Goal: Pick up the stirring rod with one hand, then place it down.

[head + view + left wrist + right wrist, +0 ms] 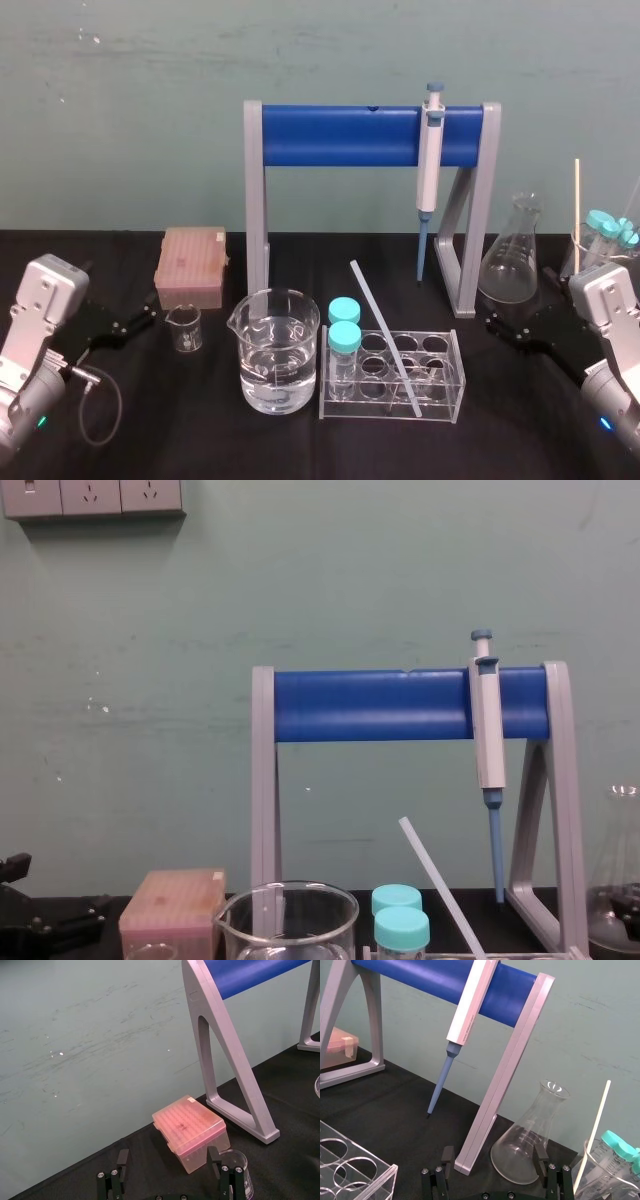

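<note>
The stirring rod [385,335] is a long translucent-white stick leaning in the clear tube rack [455,385] at the table's middle, its upper end tilted back and to the left. The chest view shows it slanting up [438,878] in front of the grey stand. My right gripper [494,322] rests open on the black table to the right of the rack, apart from the rod, and its fingers [538,1152] hold nothing. At the far left my left gripper [150,312] lies open and empty, its fingers [122,1159] pointing towards the pink box.
A water-filled beaker [275,350] and two teal-capped tubes [343,335] stand left of the rod. Behind are the grey-and-blue stand [370,135] with its hanging pipette [430,170], a pink tip box [192,265], a small beaker [185,328], a flask [515,255] and a beaker holding a thin stick [577,205].
</note>
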Robot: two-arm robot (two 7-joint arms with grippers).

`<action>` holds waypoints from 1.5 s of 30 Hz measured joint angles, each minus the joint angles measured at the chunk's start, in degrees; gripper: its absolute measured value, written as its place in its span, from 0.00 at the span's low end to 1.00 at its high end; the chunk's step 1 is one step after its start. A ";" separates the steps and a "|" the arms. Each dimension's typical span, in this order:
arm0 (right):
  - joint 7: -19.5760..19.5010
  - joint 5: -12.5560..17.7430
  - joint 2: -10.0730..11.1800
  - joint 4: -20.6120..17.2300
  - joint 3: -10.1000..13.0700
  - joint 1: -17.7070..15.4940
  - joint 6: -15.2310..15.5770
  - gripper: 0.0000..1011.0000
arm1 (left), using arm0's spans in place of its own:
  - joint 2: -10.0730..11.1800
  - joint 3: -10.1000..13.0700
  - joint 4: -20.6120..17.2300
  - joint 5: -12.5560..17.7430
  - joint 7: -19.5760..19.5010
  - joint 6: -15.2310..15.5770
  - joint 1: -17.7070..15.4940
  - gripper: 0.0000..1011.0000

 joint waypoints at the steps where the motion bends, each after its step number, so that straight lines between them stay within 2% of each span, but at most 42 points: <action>1: 0.00 0.00 0.00 0.00 0.00 0.00 0.00 0.99 | 0.00 0.00 0.00 0.00 0.00 0.00 0.00 0.99; 25: 0.25 0.09 -0.04 0.02 0.14 0.01 -0.06 0.99 | 0.00 0.00 0.00 0.00 0.00 0.00 0.00 0.99; 28: 3.18 2.01 -0.07 -0.33 0.98 0.05 -0.48 0.99 | 0.00 0.00 0.00 0.00 0.00 0.00 0.00 0.99; 31: 7.24 5.70 -0.06 -1.78 2.25 -0.14 -0.47 0.99 | 0.00 0.00 0.00 0.00 0.00 0.00 0.00 0.99; 34: 12.95 11.42 -0.14 -4.08 3.82 -0.34 0.88 0.99 | 0.00 0.00 0.00 0.00 0.00 0.00 0.00 0.99; 38: 17.48 15.82 -0.55 -5.36 4.63 0.02 2.70 0.99 | 0.00 0.00 0.00 0.00 0.00 0.00 0.00 0.99; 40: 20.68 18.84 -1.19 -5.87 4.93 0.71 4.79 0.99 | 0.00 0.00 0.00 0.00 0.00 0.00 0.00 0.99; 41: 22.66 20.78 -1.72 -6.04 4.95 1.37 6.77 0.99 | 0.00 0.00 0.00 0.00 0.00 0.00 0.00 0.99; 45: 26.81 24.25 -2.68 -6.28 4.31 3.04 12.17 0.99 | 0.00 0.00 0.00 0.00 0.00 0.00 0.00 0.99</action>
